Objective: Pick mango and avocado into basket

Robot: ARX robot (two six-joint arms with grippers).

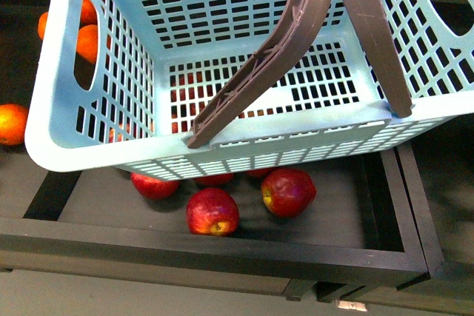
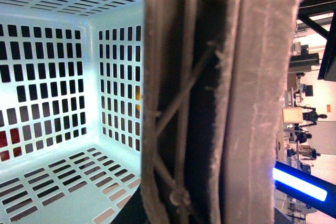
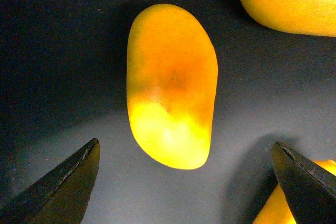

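Only the right wrist view shows the mango. It lies on a dark surface, lengthwise between the two black tips of the right gripper, whose jaws stand wide apart, one on each side of the fruit's near end and touching nothing. Two other mangoes show at the edges of that view, apart from the first.

The front view shows none of this. There the basket fills the upper part, tilted, with its brown handles swung across the opening. Its slotted floor shows bare. Below it is a dark tray holding red apples, some partly under the basket's rim. Oranges lie to the left, some seen through the wall slots.

The left wrist view looks into the basket from inside, past one handle very close to the lens. The left gripper itself does not show, so I cannot tell how its jaws stand.
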